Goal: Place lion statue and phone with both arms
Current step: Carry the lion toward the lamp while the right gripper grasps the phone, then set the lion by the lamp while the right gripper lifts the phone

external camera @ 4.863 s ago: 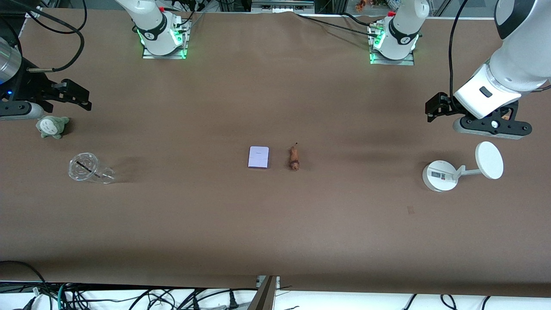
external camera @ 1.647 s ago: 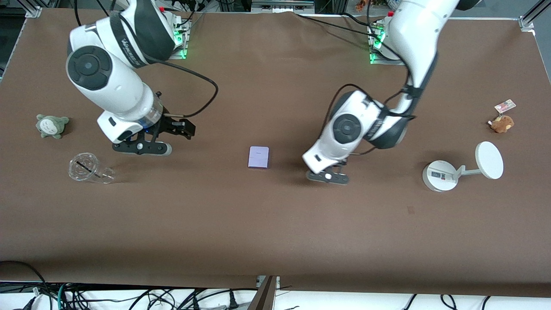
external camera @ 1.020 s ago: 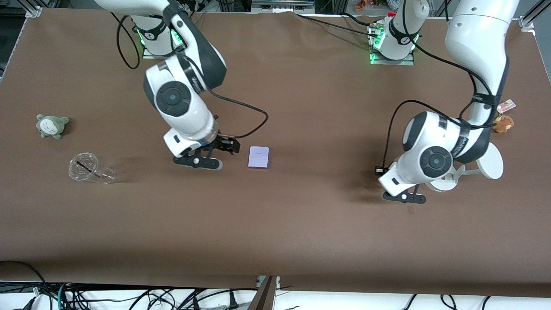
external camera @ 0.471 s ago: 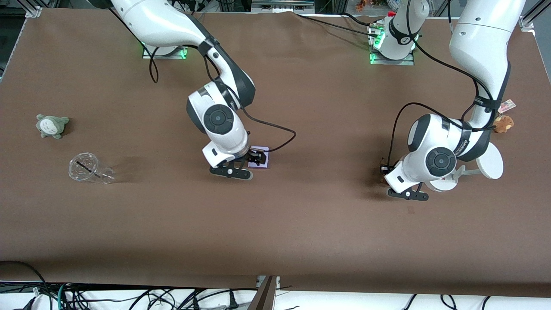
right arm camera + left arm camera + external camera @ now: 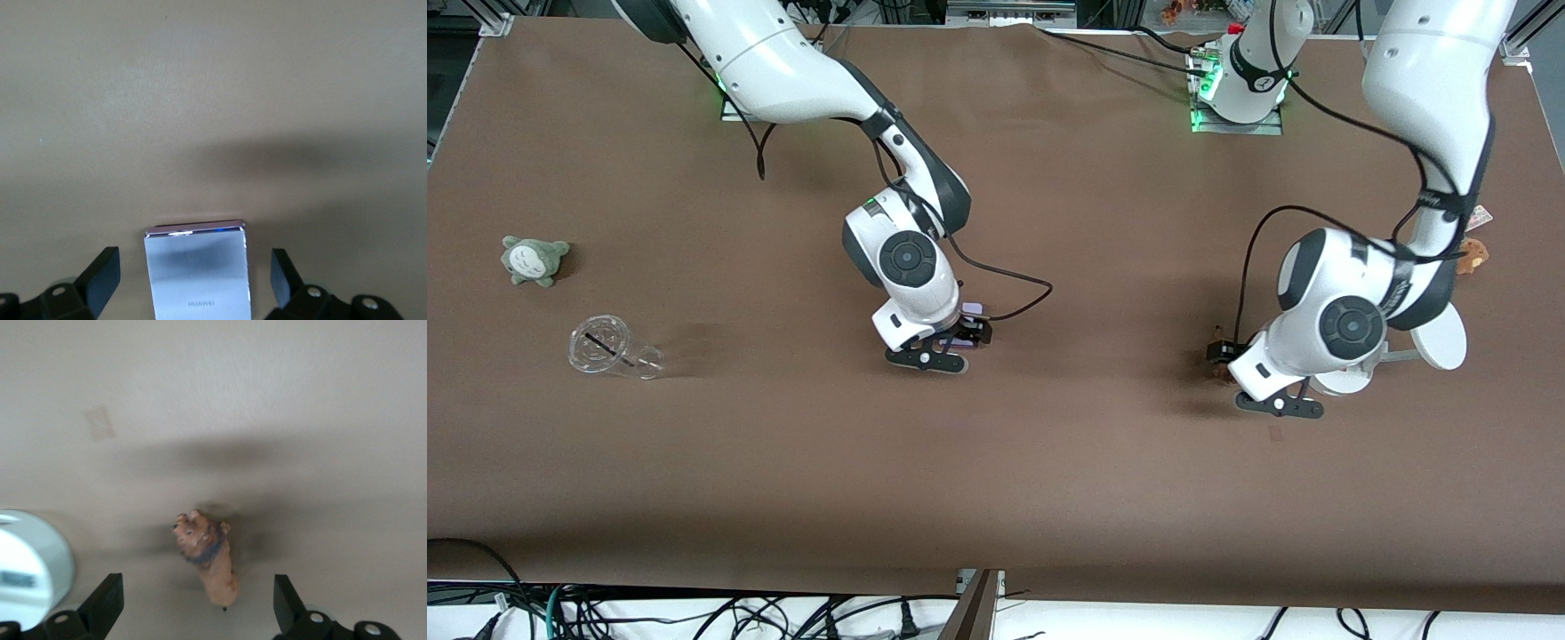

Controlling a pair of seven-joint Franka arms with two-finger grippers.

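Observation:
The lion statue (image 5: 207, 557), orange-brown with a darker head, lies on the table between my left gripper's (image 5: 197, 608) wide-open fingers, which do not touch it. In the front view the left gripper (image 5: 1218, 354) is low over the lion (image 5: 1223, 373), beside the white stand's base on its side toward the right arm's end. The phone (image 5: 199, 273), pale with a purple edge, lies flat at mid-table. My right gripper (image 5: 193, 280) is open, one finger on each side of it. In the front view the right gripper (image 5: 969, 336) covers most of the phone (image 5: 971, 308).
A white round-based stand with a disc (image 5: 1440, 338) stands at the left arm's end; its base shows in the left wrist view (image 5: 27, 567). A brown plush with a card tag (image 5: 1474, 252) lies farther back. A grey-green plush (image 5: 534, 260) and a clear cup (image 5: 609, 348) lie at the right arm's end.
My right gripper has come from beside the grey-green plush to over the phone, fingers open at its sides. My left gripper has come down by the stand, with the lion under it.

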